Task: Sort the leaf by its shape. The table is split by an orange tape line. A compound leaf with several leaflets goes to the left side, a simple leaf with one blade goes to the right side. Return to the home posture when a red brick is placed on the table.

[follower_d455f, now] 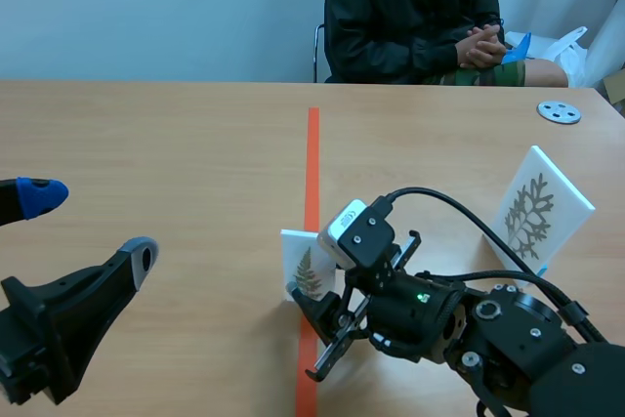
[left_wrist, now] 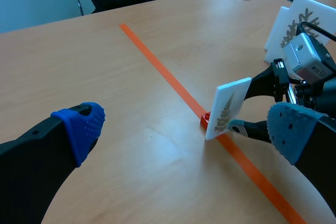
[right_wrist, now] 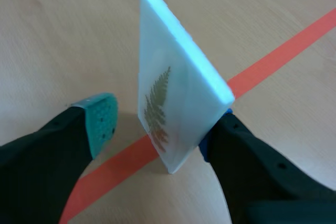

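My left gripper (follower_d455f: 96,226) hung low over the left side of the table (follower_d455f: 195,153). Its two fingers were spread wide with nothing between them, the blue pad (left_wrist: 81,127) well apart from its partner. A broad stretch of wood ran from it to the middle and up to the far edge, where a person (follower_d455f: 410,7) sat with hands (follower_d455f: 483,46) clasped.

The orange tape line (follower_d455f: 312,153) ran straight away from me down the middle of the table. On it, near my own edge, stood the fern card (follower_d455f: 307,266). It was a thick white tile, upright, printed with one green-brown compound leaf whose many small leaflets ranked along a single stem and tapered to the tip. A small red block (left_wrist: 204,120) sat at the card's foot, touching it, on the tape.

My right gripper (right_wrist: 160,121) came in low from the right and bracketed the card. Its fingers were parted, not clamped. The green pad (right_wrist: 101,121) stood off the printed face with a gap showing. The other finger (right_wrist: 247,156) sat just behind the card's back, and I could not tell whether it touched.

Further right, well apart from the gripper, a second card (follower_d455f: 535,204) leaned back, with a bit of blue at its foot. It showed a pale grey leaf with deep lobes. Beyond it, near the table's far right edge, a grey disc (follower_d455f: 559,111) lay flat with bare wood around it.
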Controlling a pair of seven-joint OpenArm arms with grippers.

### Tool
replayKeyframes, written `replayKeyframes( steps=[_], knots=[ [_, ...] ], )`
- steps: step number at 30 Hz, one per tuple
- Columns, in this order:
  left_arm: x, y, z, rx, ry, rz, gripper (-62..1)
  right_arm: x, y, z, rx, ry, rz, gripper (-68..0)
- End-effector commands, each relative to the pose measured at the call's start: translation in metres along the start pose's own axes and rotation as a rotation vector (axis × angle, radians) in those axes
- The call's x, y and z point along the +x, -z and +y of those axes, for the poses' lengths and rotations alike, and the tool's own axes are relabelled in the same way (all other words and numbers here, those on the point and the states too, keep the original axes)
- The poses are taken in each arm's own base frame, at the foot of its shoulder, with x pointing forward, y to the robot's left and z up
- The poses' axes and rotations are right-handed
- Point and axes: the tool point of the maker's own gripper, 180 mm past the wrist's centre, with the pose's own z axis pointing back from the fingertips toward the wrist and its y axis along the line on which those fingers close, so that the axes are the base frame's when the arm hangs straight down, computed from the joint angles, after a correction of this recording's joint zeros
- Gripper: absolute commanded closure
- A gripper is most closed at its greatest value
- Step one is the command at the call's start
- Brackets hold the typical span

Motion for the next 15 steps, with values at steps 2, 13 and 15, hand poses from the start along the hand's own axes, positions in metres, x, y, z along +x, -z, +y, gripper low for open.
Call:
replayKeyframes(
  steps=[2,13,15],
  knots=[
    [0.0086,0.0020,-0.0028,-0.008,-0.004,-0.033,-62.3,0.0105,0.0022,-0.0055,-0.010,-0.008,-0.034,-24.0],
    [0.0086,0.0020,-0.0028,-0.008,-0.004,-0.033,-62.3,0.0103,0.0017,-0.0049,-0.010,-0.007,-0.037,-8.8],
    [0.0086,0.0020,-0.0028,-0.008,-0.004,-0.033,-62.3,0.0104,0.0017,-0.0049,-0.010,-0.007,-0.037,-5.7]
  ],
)
